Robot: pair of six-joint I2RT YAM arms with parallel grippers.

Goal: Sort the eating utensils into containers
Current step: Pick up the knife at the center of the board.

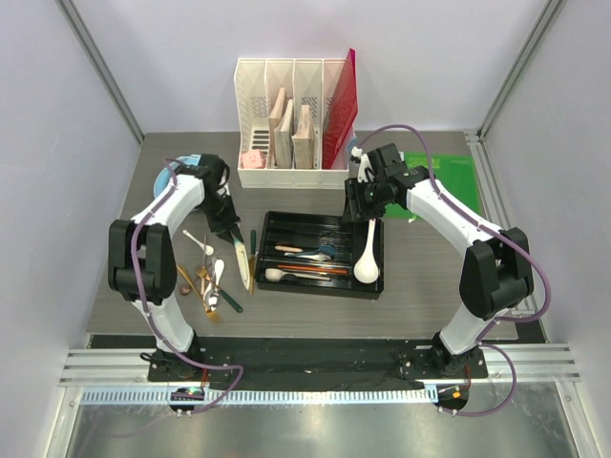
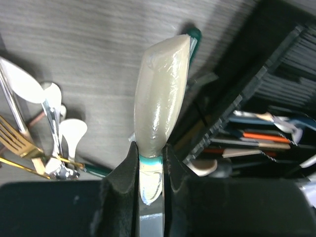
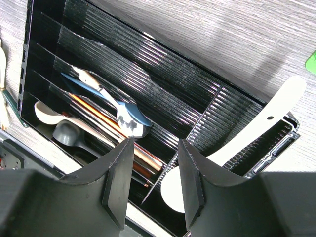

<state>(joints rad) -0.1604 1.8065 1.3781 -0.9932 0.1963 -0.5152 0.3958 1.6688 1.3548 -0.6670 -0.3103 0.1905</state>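
1. My left gripper (image 2: 150,158): jaws clamped on the teal-banded end of a long, glossy cream blade-shaped utensil (image 2: 160,94). The utensil points to the top of the left wrist view, over the grey wood-grain table (image 2: 89,44), just beside the outer wall of the shallow black ribbed plastic cutlery tray (image 2: 232,111).

2. Loose pile, left edge of that view: gold fork (image 2: 17,140), small white spoons (image 2: 22,84).

3. My right gripper (image 3: 155,170): jaws apart, nothing between them, hanging over the tray, bottom centre of the right wrist view.

4. Tray contents:
- The large white ceramic soup spoon (image 3: 237,143) lies alone in the end compartment, right of frame.
- The blue-handled spoon (image 3: 111,101) and orange chopsticks (image 3: 98,116) lie in the long compartments, left of frame.

5. White slotted file organizer (image 1: 286,114): top centre of the overhead view, beyond the tray.
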